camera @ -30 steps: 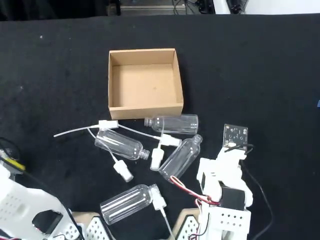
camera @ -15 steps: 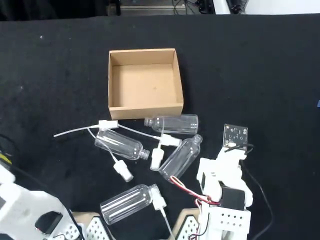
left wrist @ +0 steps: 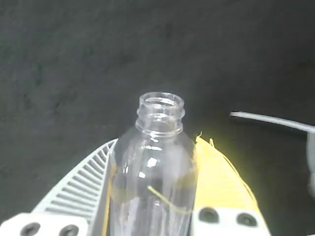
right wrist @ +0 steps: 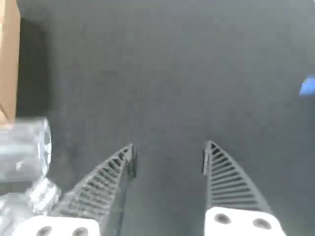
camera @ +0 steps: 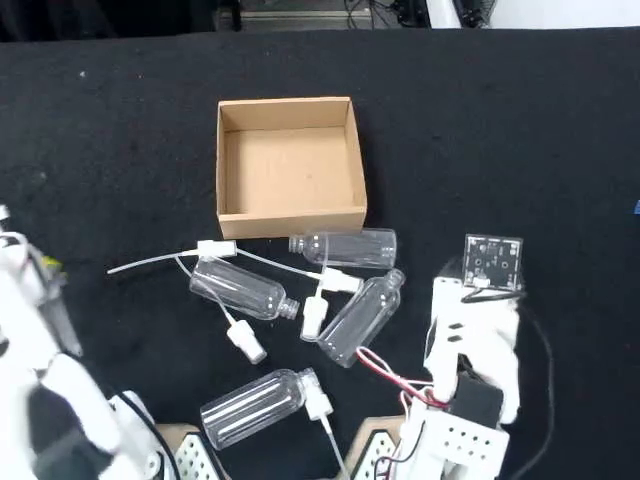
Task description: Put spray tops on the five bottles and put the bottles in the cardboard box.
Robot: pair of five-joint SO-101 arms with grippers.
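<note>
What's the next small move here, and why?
Probably send the right gripper, open and empty, to the loose spray top lying near it. The left gripper holds a bottle with a bare open neck, so it needs a top next.

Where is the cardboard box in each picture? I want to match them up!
High view: the cardboard box sits in the upper middle of the table, open side up.
Right wrist view: a strip of its brown wall at the picture's edge, beyond the open right pincer.
Left wrist view: this camera looks at the held bottle in the left pincer instead.
Shared landmark: the lying bottle beside the box.
</note>
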